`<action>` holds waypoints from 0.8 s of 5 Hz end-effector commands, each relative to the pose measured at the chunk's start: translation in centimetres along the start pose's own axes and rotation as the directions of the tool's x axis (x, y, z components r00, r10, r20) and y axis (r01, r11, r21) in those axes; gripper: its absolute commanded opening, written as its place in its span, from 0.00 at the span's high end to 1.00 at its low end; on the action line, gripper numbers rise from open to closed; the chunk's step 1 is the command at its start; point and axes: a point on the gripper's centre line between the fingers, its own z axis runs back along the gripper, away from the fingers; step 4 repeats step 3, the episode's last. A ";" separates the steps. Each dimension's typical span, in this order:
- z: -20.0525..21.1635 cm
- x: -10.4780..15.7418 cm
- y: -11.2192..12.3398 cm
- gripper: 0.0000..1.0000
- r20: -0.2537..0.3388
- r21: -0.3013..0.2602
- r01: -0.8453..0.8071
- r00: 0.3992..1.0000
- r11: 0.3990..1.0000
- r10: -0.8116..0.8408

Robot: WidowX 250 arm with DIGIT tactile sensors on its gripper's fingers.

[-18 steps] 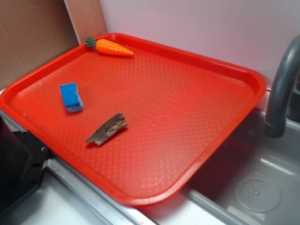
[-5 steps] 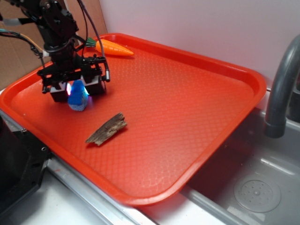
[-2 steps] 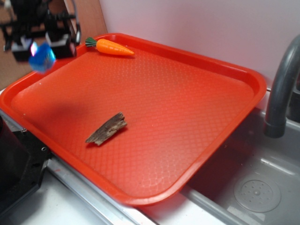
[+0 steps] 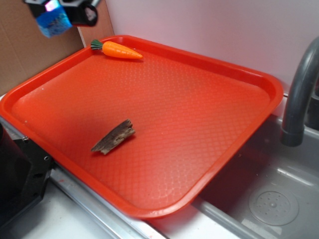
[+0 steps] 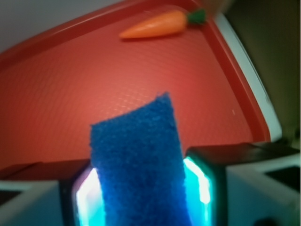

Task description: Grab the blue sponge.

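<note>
My jaws clamp the blue sponge (image 5: 138, 165) between them, lifted clear above the red tray (image 4: 199, 129). The frame's top edge cuts off most of me in the exterior view. The sponge's long axis runs out past my tips; a toy carrot (image 5: 160, 24) lies beyond it.

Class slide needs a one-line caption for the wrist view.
Gripper holds the blue sponge above the red tray; toy carrot beyond.
</note>
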 end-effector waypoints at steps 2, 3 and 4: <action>2.6 0.4 0.9 1.00 0.071 -0.058 0.252 0.966 0.966 -0.248; 2.3 0.2 1.1 1.00 0.060 -0.050 0.219 0.974 0.974 -0.216; 2.3 0.2 1.1 1.00 0.060 -0.050 0.219 0.974 0.974 -0.216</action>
